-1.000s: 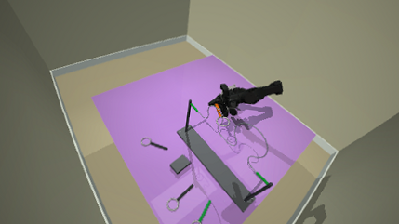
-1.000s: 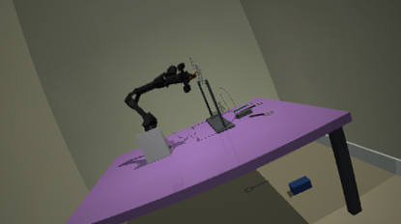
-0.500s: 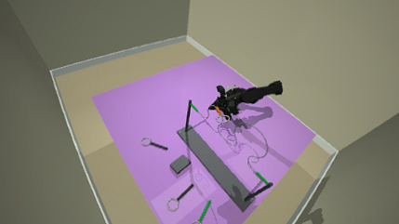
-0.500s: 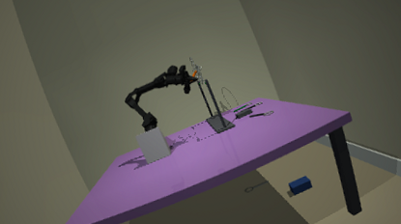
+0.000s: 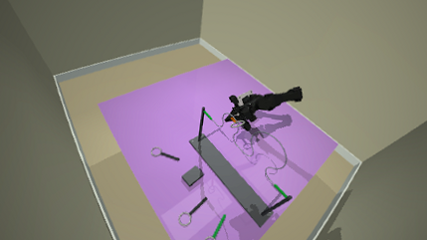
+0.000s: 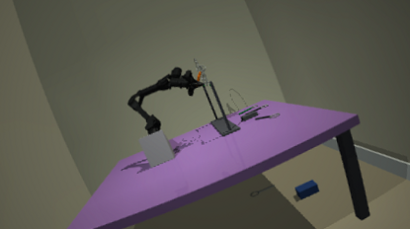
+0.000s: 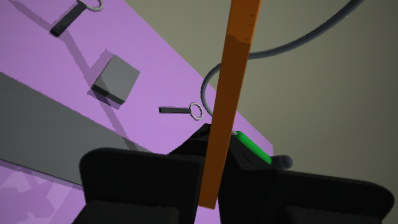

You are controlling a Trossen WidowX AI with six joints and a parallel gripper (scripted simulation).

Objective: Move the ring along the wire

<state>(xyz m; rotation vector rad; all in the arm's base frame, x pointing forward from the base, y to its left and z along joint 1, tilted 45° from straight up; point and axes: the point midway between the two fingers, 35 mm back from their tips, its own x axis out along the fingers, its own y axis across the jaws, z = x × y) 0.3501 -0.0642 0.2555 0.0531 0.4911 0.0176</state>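
Observation:
My gripper (image 5: 231,119) (image 6: 199,83) (image 7: 212,130) is shut on the orange handle (image 5: 234,120) (image 6: 199,76) (image 7: 232,65). The ring (image 5: 238,124) shows small at the handle's end in the top view; it is outside the wrist view. It is over the wavy part of the wire, between the posts and nearer the left post (image 5: 201,126). Whether it touches the grey wire (image 5: 286,157) (image 7: 300,49) is too small to tell. One green part (image 5: 207,115) is by the left post, the other green part (image 5: 281,191) by the right post (image 5: 276,205). A green part (image 7: 253,147) shows behind the fingers in the wrist view.
The posts stand on a long grey base (image 5: 230,177) (image 7: 35,120). In front of it lie a grey block (image 5: 193,176) (image 7: 117,80), two rings with black handles (image 5: 169,156) (image 5: 198,206) and one ring with a green handle (image 5: 219,226). A blue block (image 6: 307,189) is on the floor.

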